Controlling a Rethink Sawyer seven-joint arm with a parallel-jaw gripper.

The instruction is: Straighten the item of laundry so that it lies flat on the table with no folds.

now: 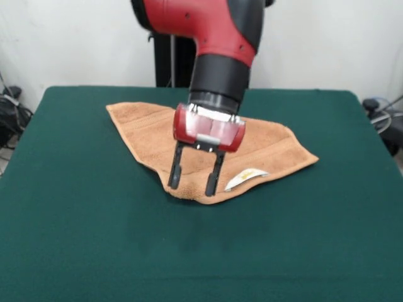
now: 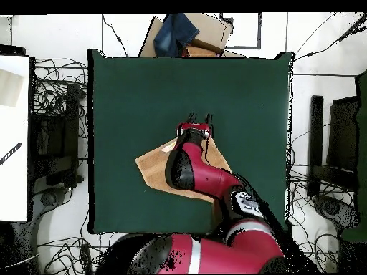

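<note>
The orange-tan terry towel [image 1: 151,135] lies folded into a rough triangle on the dark green table [image 1: 75,226], with its point toward the camera in the front view. Its white label with a yellow mark [image 1: 247,177] shows near the front right edge. My gripper [image 1: 195,179] is open, fingers pointing down over the towel's front fold, just left of the label. In the overhead view the gripper [image 2: 199,117] sits beyond the towel [image 2: 154,170], which the arm mostly covers.
The red and black arm [image 1: 214,38] comes down from the pedestal at the table's far side. Off the table in the overhead view are cables, a cardboard box with blue cloth [image 2: 183,32] and a white surface [image 2: 14,136] at the left.
</note>
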